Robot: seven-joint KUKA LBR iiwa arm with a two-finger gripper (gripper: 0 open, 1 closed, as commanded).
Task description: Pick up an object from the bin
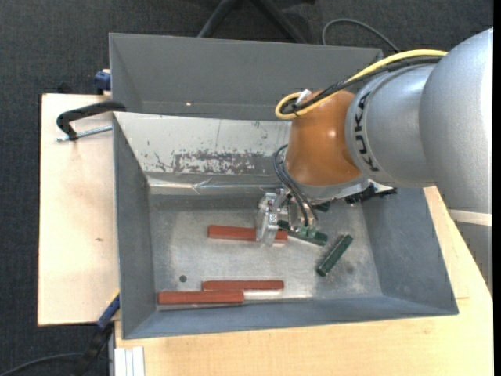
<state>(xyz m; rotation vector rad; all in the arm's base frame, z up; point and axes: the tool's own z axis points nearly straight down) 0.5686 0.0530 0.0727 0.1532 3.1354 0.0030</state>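
Observation:
My gripper [272,227] hangs low over the middle of the bin floor, at the right end of a flat red-brown stick [231,232] that lies crosswise and runs out to its left. The stick's right end shows just past the gripper. A dark green oblong block [334,254] lies tilted on the floor just right of the gripper, apart from it.
Two more red-brown sticks [243,286] [201,297] lie side by side along the bin's front wall, left of centre. A small dark speck [182,280] sits near them. The arm's orange cover and cables fill the space above the bin's right half.

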